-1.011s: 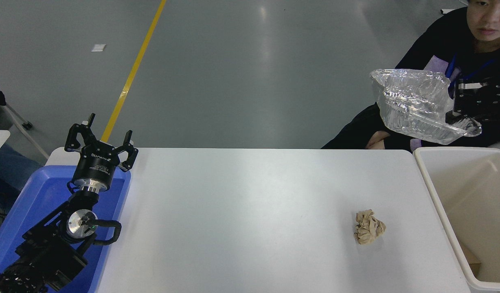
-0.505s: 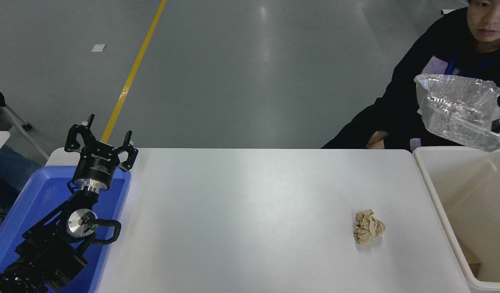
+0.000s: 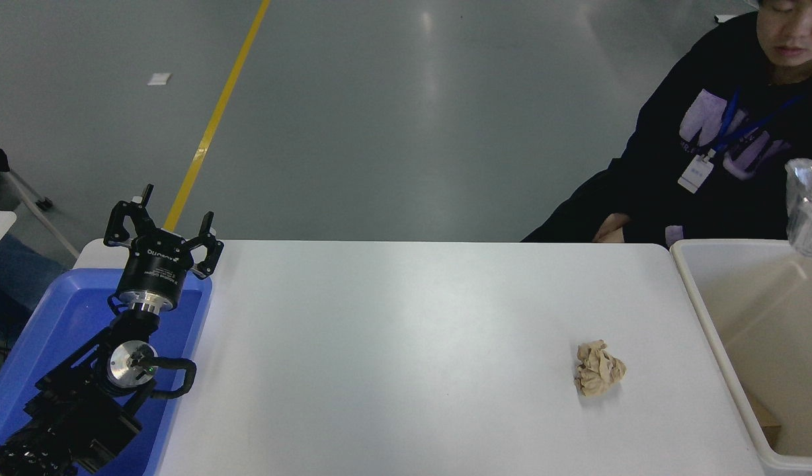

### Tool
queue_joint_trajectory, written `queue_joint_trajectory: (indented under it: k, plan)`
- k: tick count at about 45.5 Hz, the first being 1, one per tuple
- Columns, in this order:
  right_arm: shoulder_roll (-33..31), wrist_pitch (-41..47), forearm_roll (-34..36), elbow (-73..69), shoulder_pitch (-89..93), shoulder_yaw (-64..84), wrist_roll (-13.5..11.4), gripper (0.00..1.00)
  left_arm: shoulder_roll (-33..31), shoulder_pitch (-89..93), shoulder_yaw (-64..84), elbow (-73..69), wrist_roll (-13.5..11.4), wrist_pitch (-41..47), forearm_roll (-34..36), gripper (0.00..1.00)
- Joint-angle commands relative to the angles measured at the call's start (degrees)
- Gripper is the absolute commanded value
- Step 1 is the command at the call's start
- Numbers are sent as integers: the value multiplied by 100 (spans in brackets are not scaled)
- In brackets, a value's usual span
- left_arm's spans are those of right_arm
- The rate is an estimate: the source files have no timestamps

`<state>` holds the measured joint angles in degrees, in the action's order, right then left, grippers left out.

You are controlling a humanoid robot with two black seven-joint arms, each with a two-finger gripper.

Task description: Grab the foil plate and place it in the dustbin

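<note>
Only a crinkled sliver of the foil plate (image 3: 811,208) shows at the right edge, hanging above the far end of the dustbin (image 3: 700,297) — held high, I judge, so it can drop clear of the thick rim. The right end effector is out of frame, so its grip cannot be told. The left end effector (image 3: 161,231) is parked over the blue tray (image 3: 42,337), fingers spread and holding nothing. A crumpled paper ball (image 3: 599,369) sits on the worktop (image 3: 393,357) near the bin — a person (image 3: 723,152) waits behind.
</note>
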<state>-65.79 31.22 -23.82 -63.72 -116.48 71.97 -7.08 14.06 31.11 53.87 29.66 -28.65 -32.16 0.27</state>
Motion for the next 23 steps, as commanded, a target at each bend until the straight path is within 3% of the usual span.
queue_joint_trajectory:
  k: [1, 12, 19, 23]
  plan:
    - [-30, -2109, 62, 53, 1863, -701, 5, 0, 0, 0, 1, -4, -9, -1, 0, 98]
    - [970, -3508, 826, 1027, 4825, -2607, 5, 0, -9, 9, 1, 4, -9, -1, 0, 98]
    - [2138, -3614, 1055, 2800, 6609, -3881, 5, 0, -9, 9, 1, 4, -1, -1, 0, 98]
    - [2500, -3614, 1055, 3444, 6998, -4191, 5, 0, -9, 9, 1, 4, 0, -1, 0, 98]
